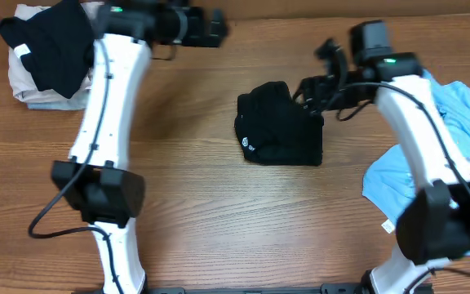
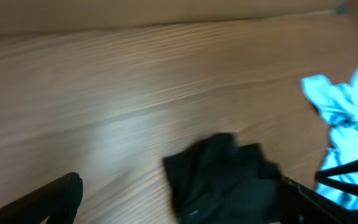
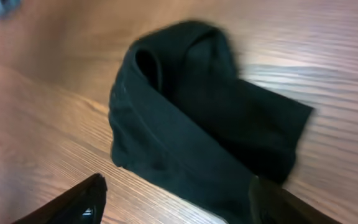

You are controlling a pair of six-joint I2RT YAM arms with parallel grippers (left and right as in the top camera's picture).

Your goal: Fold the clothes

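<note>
The folded black T-shirt (image 1: 280, 124) lay near the middle of the table (image 1: 202, 204), and no claw touched it. The right gripper (image 3: 178, 186) stood spread just beside it. The left gripper (image 2: 179, 190) was spread too, well apart from it. The light blue T-shirt (image 1: 467, 122) lay crumpled at the right edge.

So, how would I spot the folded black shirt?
Go to the middle of the wooden table. The folded black shirt lies there, compact, with a small white logo. The other black garment tops a white pile in the corner.
</note>
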